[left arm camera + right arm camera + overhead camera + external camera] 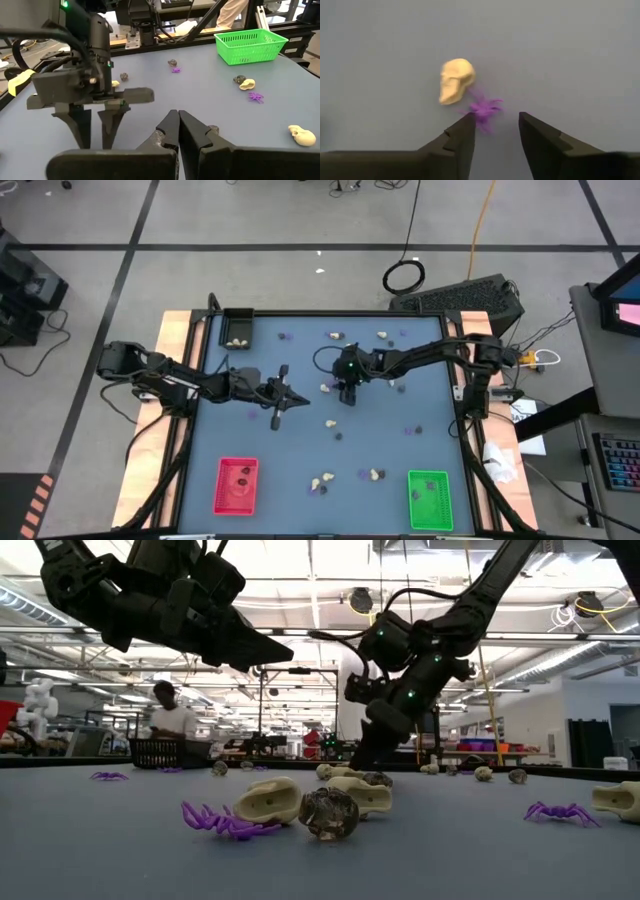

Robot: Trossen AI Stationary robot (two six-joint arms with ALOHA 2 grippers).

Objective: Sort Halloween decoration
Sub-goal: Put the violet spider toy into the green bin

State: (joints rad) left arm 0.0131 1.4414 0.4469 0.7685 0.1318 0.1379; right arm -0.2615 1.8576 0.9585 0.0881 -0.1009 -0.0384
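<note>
While right pincer (496, 131) gapes | purple spider (484, 110) just ahead | cream skull (455, 81) beyond

Smooth, matt grey-blue table top (300, 440) with bare wood side strips (172, 330). Green basket (250, 46) of plastic mesh. Cream skull (455, 81) smooth, a bit shiny, like plastic. Purple spider (485, 110) thin, soft-looking plastic. Matt black fingers (462, 137), hard plastic look.
</note>
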